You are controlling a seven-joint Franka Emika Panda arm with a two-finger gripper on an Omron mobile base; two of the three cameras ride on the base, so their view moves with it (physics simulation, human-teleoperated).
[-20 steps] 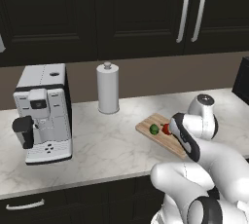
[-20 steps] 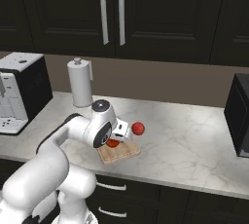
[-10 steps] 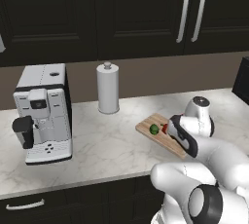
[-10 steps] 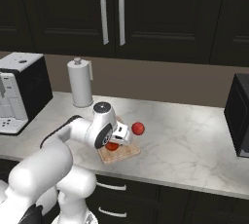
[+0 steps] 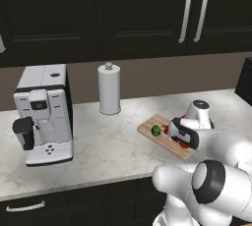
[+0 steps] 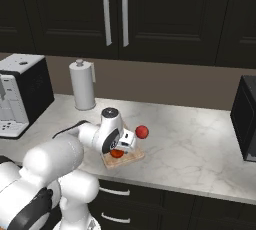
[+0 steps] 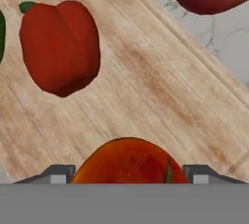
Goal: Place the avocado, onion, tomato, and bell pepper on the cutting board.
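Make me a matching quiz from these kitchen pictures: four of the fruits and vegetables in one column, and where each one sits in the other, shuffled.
Things:
1. small dark green avocado
2. red bell pepper
3. red round ball
4. orange-red round tomato

Places:
A. on the white marble counter, off the board
B. between the fingertips of the hand
C. on the light-brown wooden cutting board, at its end nearer the white paper towel roll
D. lying on the board, showing a green stem

Pairs: 1-C, 2-D, 3-A, 4-B
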